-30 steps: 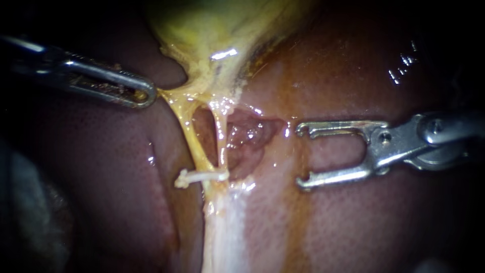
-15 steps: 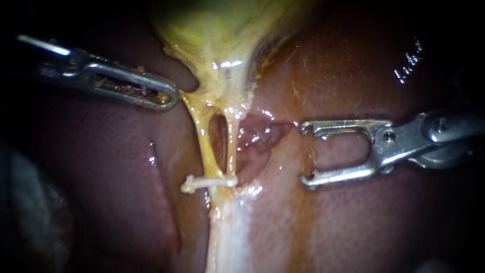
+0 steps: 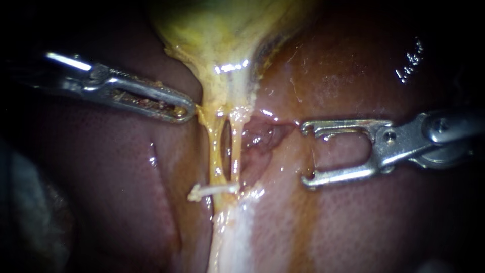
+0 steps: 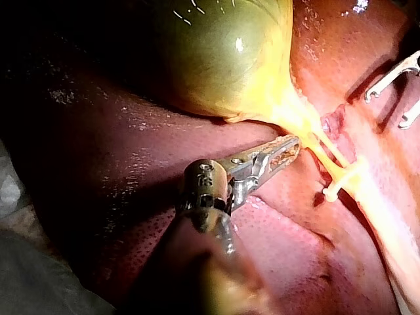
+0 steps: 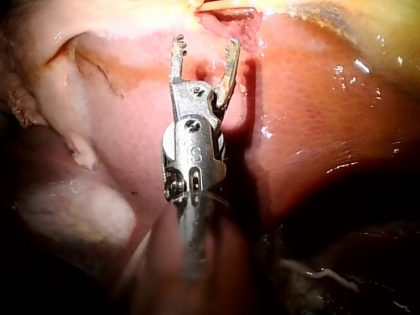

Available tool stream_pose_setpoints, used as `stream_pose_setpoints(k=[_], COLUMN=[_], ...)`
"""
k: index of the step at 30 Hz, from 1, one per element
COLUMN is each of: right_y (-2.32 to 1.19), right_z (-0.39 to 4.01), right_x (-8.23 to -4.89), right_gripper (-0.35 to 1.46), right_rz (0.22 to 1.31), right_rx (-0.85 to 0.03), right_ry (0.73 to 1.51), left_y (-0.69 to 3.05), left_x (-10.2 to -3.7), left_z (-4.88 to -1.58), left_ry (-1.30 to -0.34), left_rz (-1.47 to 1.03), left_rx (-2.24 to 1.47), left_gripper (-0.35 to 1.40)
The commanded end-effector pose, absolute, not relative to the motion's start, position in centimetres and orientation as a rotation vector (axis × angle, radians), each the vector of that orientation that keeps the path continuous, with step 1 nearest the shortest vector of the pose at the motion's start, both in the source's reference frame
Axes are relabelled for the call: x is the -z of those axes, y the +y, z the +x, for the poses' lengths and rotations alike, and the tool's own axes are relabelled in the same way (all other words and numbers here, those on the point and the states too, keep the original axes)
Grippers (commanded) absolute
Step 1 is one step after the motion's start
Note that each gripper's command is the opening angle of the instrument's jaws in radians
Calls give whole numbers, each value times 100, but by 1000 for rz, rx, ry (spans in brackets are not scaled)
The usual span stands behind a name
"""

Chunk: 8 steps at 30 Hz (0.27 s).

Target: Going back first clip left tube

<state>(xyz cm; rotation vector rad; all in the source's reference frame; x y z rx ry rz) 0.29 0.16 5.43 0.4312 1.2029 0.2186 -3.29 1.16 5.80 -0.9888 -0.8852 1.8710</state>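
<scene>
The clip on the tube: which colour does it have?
The clip is off-white, almost cream. It shows best in the endoscope view.

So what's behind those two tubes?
Through the gap between the left tube and right tube, dark liver shows; tissue directly behind each tube is covered.

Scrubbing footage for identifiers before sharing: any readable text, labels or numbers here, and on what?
No readable text anywhere.
Right instrument: stamped marks on its wrist housing, too blurred to read.
Left instrument, clip, gallbladder, liver: none.
</scene>
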Motion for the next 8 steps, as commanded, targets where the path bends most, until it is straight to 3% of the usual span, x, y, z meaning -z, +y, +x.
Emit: stream_pose_setpoints(k=[1,8], right_y=[16,16], right_z=[29,29], right_x=[-543,-542], right_gripper=[50,50], right_rz=[431,429], right_rx=[-219,-220], right_ry=[1203,1203], left_y=[117,116], left_x=[-580,-580], left_z=[-329,-326], left_ry=[-886,-890], left_rz=[-989,-990], left_rx=[-1871,-1873], left_gripper=[-35,-35])
